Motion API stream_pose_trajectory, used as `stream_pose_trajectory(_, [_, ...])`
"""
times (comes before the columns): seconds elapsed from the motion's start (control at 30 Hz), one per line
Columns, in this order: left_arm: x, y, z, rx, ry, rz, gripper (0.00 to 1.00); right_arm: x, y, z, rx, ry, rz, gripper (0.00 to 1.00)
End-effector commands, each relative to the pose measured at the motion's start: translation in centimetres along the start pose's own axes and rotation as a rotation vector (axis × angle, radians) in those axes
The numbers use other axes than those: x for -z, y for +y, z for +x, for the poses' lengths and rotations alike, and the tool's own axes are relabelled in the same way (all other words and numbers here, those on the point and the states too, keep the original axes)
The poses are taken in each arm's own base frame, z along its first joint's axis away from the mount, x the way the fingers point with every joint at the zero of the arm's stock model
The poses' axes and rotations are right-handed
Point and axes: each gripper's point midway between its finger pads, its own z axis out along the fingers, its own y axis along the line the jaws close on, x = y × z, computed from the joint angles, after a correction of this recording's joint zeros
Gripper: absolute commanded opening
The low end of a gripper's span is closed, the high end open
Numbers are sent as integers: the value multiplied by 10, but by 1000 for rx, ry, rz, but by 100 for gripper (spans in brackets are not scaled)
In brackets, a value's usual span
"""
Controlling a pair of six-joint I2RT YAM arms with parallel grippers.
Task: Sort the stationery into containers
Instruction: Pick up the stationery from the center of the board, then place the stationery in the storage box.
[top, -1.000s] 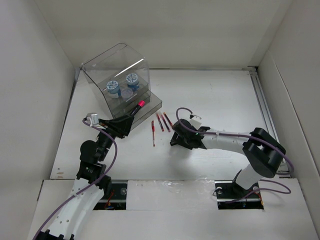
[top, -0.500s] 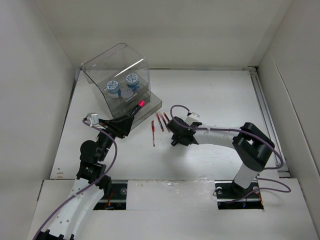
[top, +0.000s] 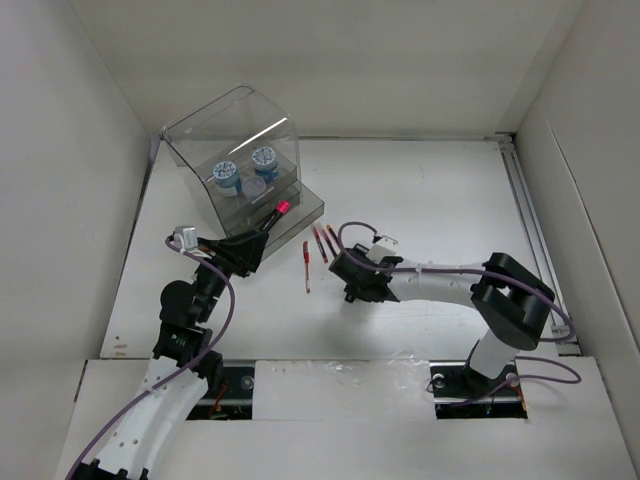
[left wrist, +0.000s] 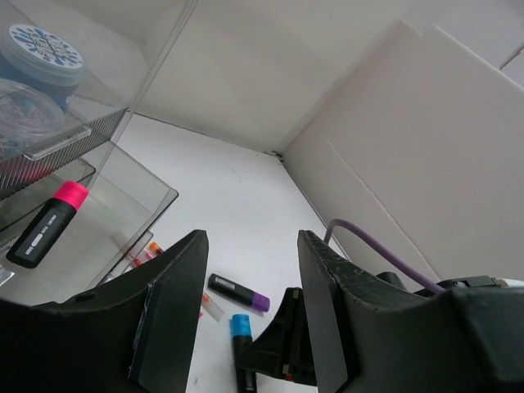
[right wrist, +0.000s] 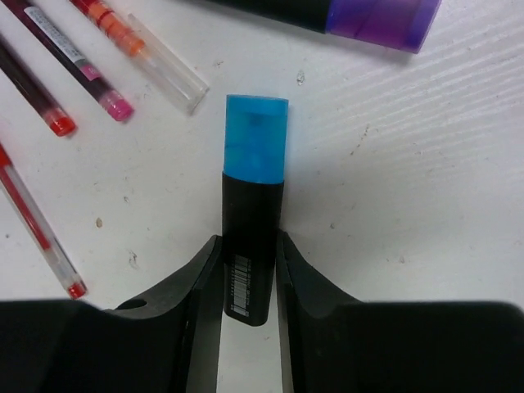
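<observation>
My right gripper (top: 350,283) (right wrist: 248,246) is low on the table, shut on the black body of the blue-capped marker (right wrist: 254,205), which lies flat. The purple-capped marker (right wrist: 372,15) lies just beyond it. Several thin red pens (top: 306,266) (right wrist: 37,233) lie to its left. My left gripper (top: 262,233) (left wrist: 250,246) is open and empty, beside the clear acrylic box (top: 200,125). The pink-capped marker (top: 277,212) (left wrist: 47,225) lies in the box's base drawer. Two patterned tubs (top: 227,176) stand inside the box.
White walls close in the table on the left, the back and the right. A rail runs along the right edge (top: 530,210). A clear tub of paper clips (left wrist: 24,115) sits in the box beside the patterned tubs.
My right gripper has moved left toward the pens and come down round the blue-capped marker. The left arm has not moved.
</observation>
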Motion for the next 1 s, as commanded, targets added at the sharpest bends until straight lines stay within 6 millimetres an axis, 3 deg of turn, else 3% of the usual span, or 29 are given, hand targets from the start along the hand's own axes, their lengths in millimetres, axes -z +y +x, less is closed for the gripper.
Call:
stream_pose_trajectory(0.0, [-1,-14,-7,-8,-23,62,45,-5,-49,27,87,73,163,25])
stream_pose_trajectory(0.07, [-1,-14,-7,-8,-23,62,45,1,-42,23,65,57,136,15])
stream_pose_trajectory(0.2, [-2,-12,-5,-7,-15,55,45,24,-31,7,33,-3,71,12])
stream_pose_trajectory(0.3, [-2,-13,-6,-8,-22,61,45,56,3,-10,20,-40,-52,11])
stream_pose_trajectory(0.43, [-2,-13,-6,-8,-22,61,45,94,64,-34,21,-78,-292,10])
stream_pose_trajectory(0.47, [-2,-13,-6,-8,-22,61,45,109,94,-46,-9,-100,-400,10])
stream_pose_trajectory(0.53, [-2,-13,-6,-8,-22,61,45,120,121,-54,22,-120,-476,10])
stream_pose_trajectory(0.57, [-2,-12,-8,-8,-29,53,45,135,147,-68,-1,-150,-547,10])
stream_pose_trajectory(0.67, [-2,-10,-6,-6,-21,46,45,122,180,-71,51,-169,-554,10])
stream_pose_trajectory(0.7, [-2,-10,-6,-6,-21,46,45,122,203,-75,49,-181,-575,9])
stream_pose_trajectory(0.77, [-2,-7,-5,-4,-21,34,43,121,225,-76,61,-186,-600,9])
stream_pose_trajectory(0.8, [-2,-7,-5,-4,-21,33,43,132,245,-86,31,-206,-648,9])
stream_pose_trajectory(0.83, [-2,-4,-4,-3,-20,19,43,116,251,-81,35,-211,-628,9])
stream_pose_trajectory(0.93, [1,-4,-12,-4,-53,5,42,97,272,-86,-12,-213,-623,9])
stream_pose_trajectory(0.97, [3,-3,-13,-4,-61,-2,42,94,277,-86,-32,-206,-625,19])
